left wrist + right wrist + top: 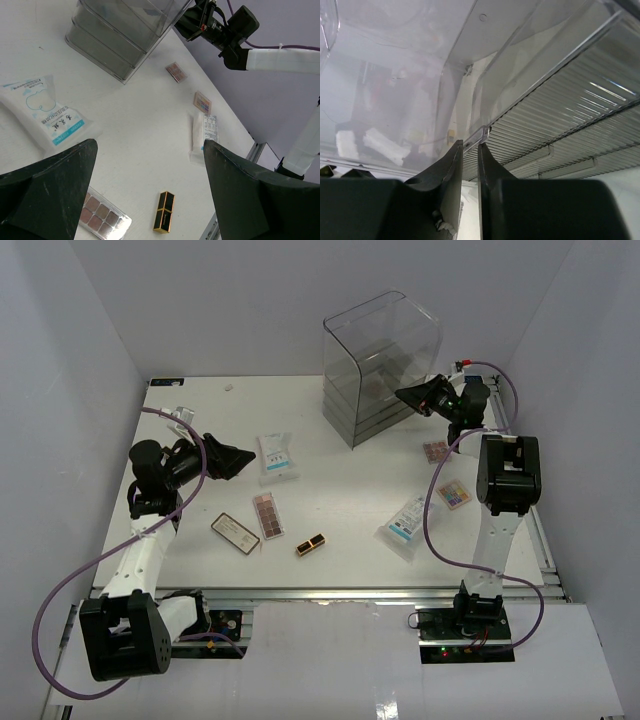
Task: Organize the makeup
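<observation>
My left gripper is open and empty, held above the table left of a white-blue sachet; the left wrist view shows it wide open. Below lie a brown palette, a second flat palette and the black-gold lipstick. At the right lie a second sachet, a multicoloured palette and a pink palette. My right gripper is at the clear drawer box's front, its jaws nearly together at the clear lid's lower edge.
The clear acrylic drawer box stands at the back, right of centre. The left wrist view shows the lipstick, the brown palette, both sachets and the right arm at the box. White walls enclose the table.
</observation>
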Available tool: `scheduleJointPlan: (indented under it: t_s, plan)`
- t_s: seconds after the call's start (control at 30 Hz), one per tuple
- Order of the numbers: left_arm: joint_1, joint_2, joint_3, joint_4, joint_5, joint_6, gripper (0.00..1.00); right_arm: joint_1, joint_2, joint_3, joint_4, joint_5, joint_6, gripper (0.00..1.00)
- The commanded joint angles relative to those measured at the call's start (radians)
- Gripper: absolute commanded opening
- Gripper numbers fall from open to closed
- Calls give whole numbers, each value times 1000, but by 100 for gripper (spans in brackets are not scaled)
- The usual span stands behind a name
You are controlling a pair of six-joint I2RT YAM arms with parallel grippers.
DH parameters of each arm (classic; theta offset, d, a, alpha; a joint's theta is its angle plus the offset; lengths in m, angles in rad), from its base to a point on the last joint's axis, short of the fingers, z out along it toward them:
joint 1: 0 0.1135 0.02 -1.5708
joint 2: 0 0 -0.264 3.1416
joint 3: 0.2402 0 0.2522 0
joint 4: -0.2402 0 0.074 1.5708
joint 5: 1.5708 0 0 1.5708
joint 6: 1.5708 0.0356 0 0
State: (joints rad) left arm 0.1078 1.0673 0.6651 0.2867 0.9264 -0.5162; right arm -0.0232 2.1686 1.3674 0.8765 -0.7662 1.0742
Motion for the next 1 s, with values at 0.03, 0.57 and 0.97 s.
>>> scheduleJointPlan:
  t_s: [0.03, 0.57, 0.97]
  plan:
    - [-3, -2, 20, -3, 11, 25, 98, -11, -21, -1, 166, 9, 25, 9]
    - [-322, 63, 85, 43, -171, -5, 98, -55, -414, -359, 266, -1, 62, 8]
    - [-631, 383, 410, 96, -464, 9, 98, -61, -525, -406, 231, 5, 66, 8]
